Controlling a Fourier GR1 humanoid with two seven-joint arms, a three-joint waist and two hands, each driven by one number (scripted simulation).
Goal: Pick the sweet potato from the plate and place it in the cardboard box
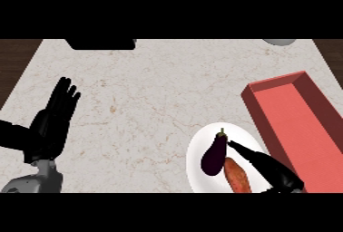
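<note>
Right hand [268, 168] – fingers straight and extended, tips over the white plate [195, 156], just right of the sweet potato [237, 177]; contact cannot be confirmed. The sweet potato lies on the plate beside an eggplant [213, 154], long axis running near–far. Left hand [55, 115] rests open at left; red box [301, 122] at right.

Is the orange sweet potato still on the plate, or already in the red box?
On the plate. The sweet potato lies beside an eggplant; the box shows nothing inside.

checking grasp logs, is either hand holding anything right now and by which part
Nothing is held. The right hand lies with straight fingers over the plate, beside the sweet potato. The left hand rests open.
</note>
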